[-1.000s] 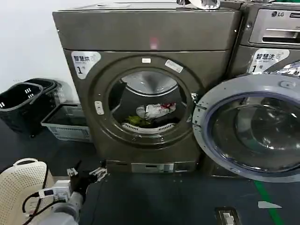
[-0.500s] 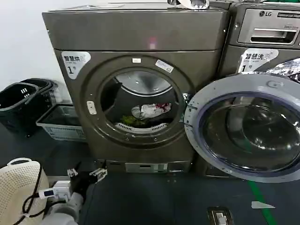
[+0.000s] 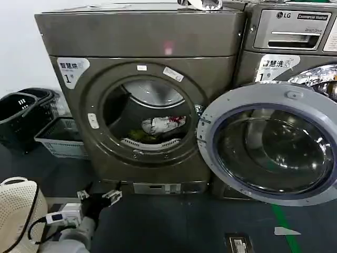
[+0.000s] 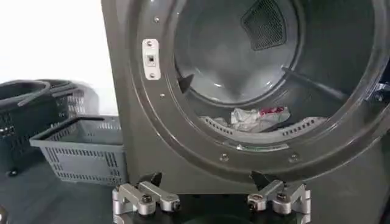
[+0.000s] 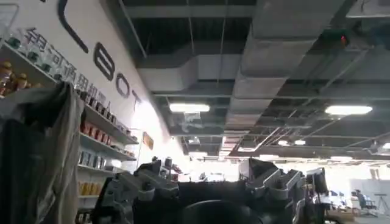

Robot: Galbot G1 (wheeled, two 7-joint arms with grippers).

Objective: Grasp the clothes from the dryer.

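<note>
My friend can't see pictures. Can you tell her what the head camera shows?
An open dryer holds clothes; its round door swings right. The open left gripper waits low in front.

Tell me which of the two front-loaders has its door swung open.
The bronze-grey dryer on the left, with the plain top panel: its door hangs open to the right and the clothes show inside. The LG machine beside it has a drawer panel.
</note>
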